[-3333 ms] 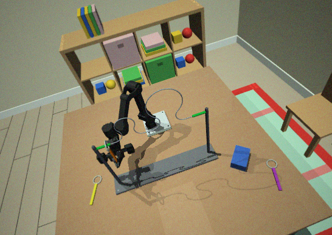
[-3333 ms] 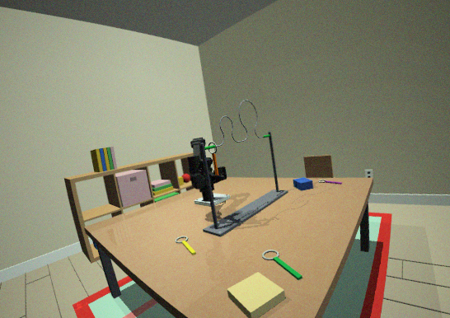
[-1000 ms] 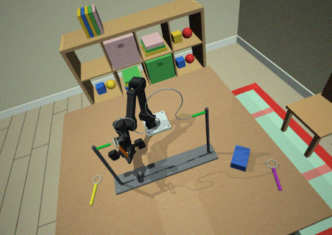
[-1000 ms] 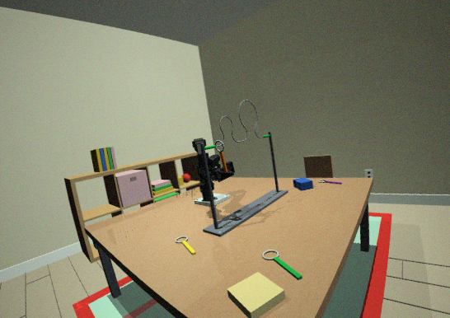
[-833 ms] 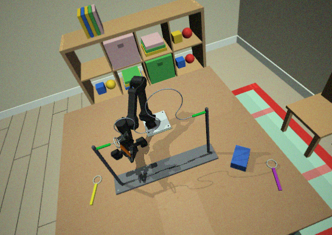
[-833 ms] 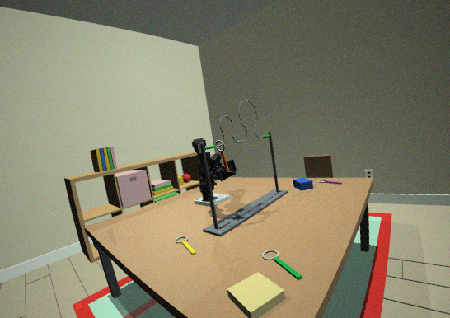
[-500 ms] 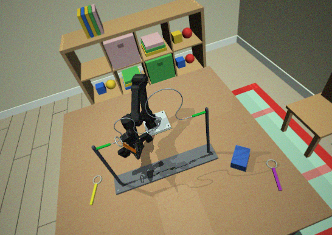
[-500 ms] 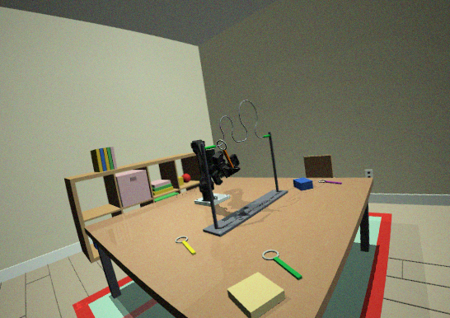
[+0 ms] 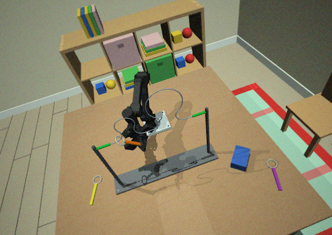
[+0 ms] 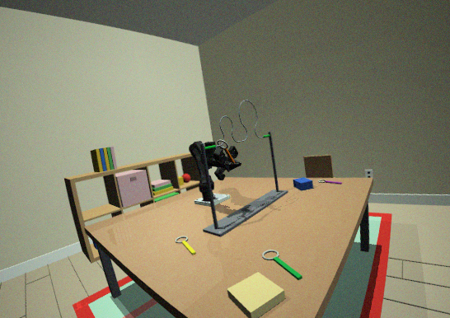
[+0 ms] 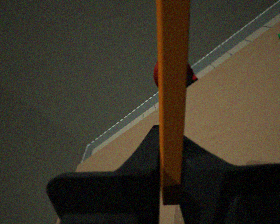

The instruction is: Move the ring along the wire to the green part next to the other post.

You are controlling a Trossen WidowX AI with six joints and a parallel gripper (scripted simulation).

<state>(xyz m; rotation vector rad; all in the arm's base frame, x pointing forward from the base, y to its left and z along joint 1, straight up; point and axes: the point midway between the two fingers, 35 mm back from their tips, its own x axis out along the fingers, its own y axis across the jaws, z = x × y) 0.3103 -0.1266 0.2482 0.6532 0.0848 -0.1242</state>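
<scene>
My gripper (image 9: 132,144) (image 10: 227,160) (image 11: 161,130) is shut on the orange handle (image 9: 132,142) (image 10: 229,156) (image 11: 172,100). It holds the handle at a slant in the air. The ring (image 9: 120,141) (image 10: 222,144) circles the wire at the inner end of the left green part (image 9: 103,146) (image 10: 210,147), next to the left post (image 9: 106,166) (image 10: 213,204). I cannot tell whether the ring touches the wire. The thin grey wire (image 9: 165,90) (image 10: 247,104) loops up and across to the other green part (image 9: 199,114) (image 10: 266,136) at the right post (image 9: 207,131) (image 10: 273,166).
The posts stand on a grey base plate (image 9: 182,163) (image 10: 247,211). Loose on the table lie a yellow-handled ring (image 9: 93,192) (image 10: 186,245), a purple-handled ring (image 9: 276,175), a green-handled ring (image 10: 284,265), a blue block (image 9: 240,157) (image 10: 303,183) and a yellow block (image 10: 255,295). A shelf (image 9: 134,25) stands behind.
</scene>
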